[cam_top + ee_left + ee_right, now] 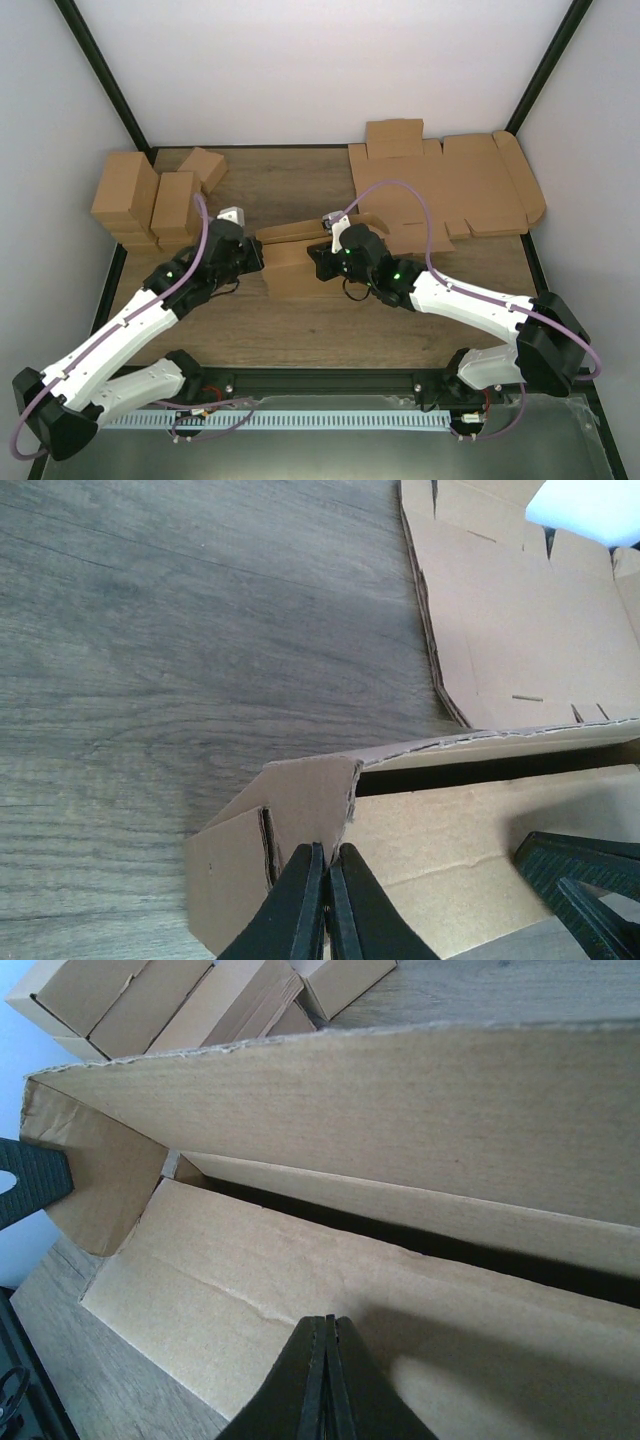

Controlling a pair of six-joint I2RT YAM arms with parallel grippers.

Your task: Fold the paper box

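Brown paper box (290, 265), plain; left hand (325, 852) pinched onto one panel, right hand (325, 1322) shut empty at another.

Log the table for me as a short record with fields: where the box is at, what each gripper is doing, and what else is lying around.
paper box: table centre, partly folded, walls raised, top open
left gripper: fingers pinched shut on an end flap of the box
right gripper: fingers shut empty at a long side panel
back left: small cartons, stacked
back right: flat cardboard sheets, unfolded
surface: wooden table
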